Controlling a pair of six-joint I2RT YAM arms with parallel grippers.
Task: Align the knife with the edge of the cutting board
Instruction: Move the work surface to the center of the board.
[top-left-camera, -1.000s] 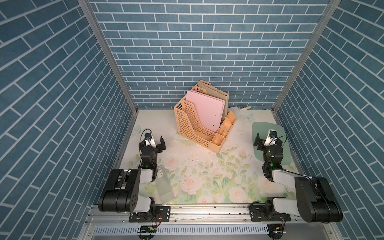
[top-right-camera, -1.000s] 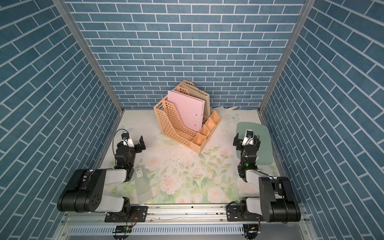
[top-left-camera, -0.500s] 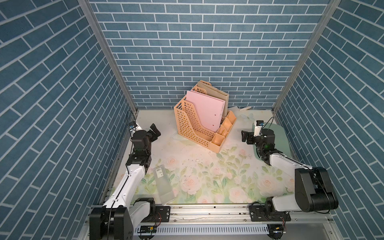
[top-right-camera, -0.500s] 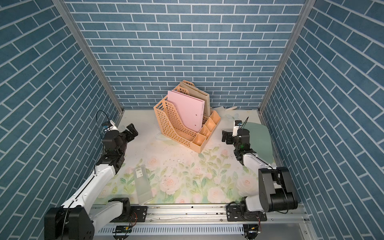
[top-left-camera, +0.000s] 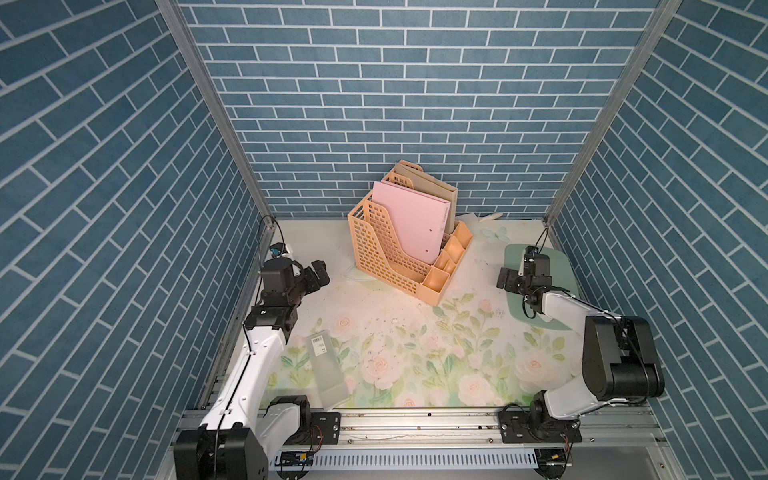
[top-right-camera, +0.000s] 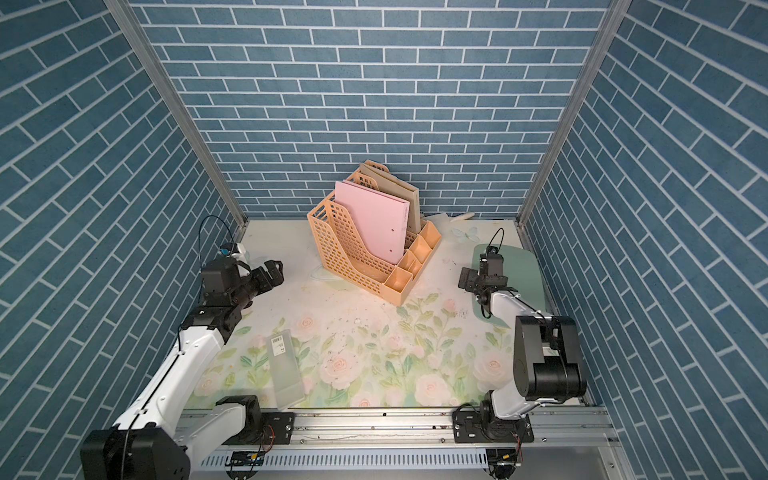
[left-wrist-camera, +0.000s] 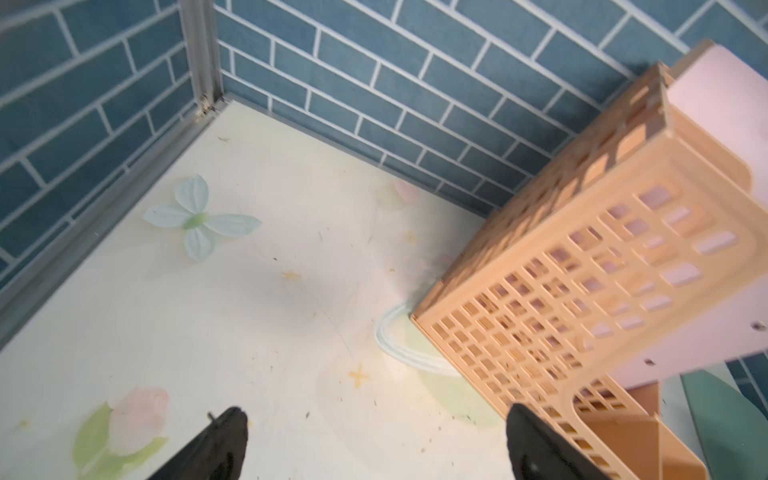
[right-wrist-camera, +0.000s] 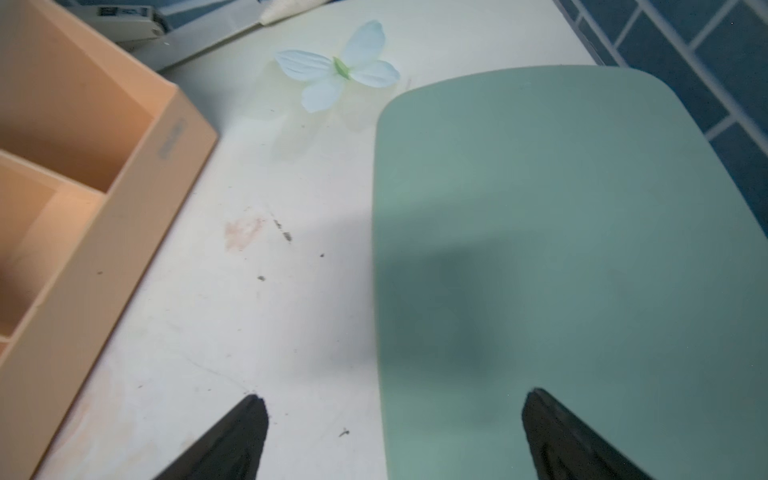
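change: within the last second the left pincer rises and the right pincer comes down. The left pincer (top-left-camera: 318, 276) is now out at the back-left, facing the orange plastic lattice file rack (top-left-camera: 390, 257). The right pincer (right-wrist-camera: 395, 399) now straddles a long edge of the flat mint-green cutting board with rounded corners (right-wrist-camera: 561, 208), one finger above the board and one above the floral-cloth worktop (top-left-camera: 415, 332).
pincers: both spread wide, nothing between the jaws.
knife: the cream-white cleaver with a rounded handle (right-wrist-camera: 208, 39) lies flat by the back wall, behind the rack and well apart from the board. It is untouched and in the same spot as before.
board: on the right side of the worktop, near the right wall, unmoved.
meaning: reach phase only, alignment not started. My read is that the right arm shifts the board, since it is the nearer one.
count: 1 knife, 1 board, 1 rack, 1 translucent rectangular box with a barcode label (top-left-camera: 328, 370), 1 pink folder (top-left-camera: 409, 220) in the rack with tan folders behind it (number unclear), 2 pincers.
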